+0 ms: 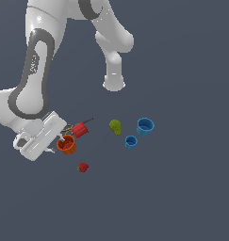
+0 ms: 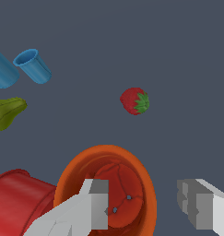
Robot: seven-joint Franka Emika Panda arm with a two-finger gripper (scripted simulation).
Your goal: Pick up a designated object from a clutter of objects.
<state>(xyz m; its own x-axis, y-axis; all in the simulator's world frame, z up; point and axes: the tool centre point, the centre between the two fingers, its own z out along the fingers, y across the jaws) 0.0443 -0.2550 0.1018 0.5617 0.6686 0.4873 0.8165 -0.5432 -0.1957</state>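
Note:
The orange-red cup [image 1: 67, 145] stands on the dark floor at the exterior view's left, mouth up. In the wrist view the cup [image 2: 109, 161] fills the lower middle. My gripper [image 1: 60, 141] is down at the cup. In the wrist view the gripper [image 2: 143, 205] is open and straddles the cup's rim: one finger [image 2: 95, 203] is inside the mouth, the other stands outside the wall with a gap. A red cup [image 1: 79, 129] lies on its side right beside the orange-red cup, and it also shows in the wrist view [image 2: 16, 198].
A red strawberry [image 1: 83, 167] [image 2: 135, 101] lies just in front of the cup. A green pear-like lump [image 1: 115, 126] [image 2: 5, 112], a larger blue cup [image 1: 145, 126] and a smaller blue cup [image 1: 131, 141] lie toward the exterior view's right. Small scissors [image 1: 67, 127] peek out by the red cup.

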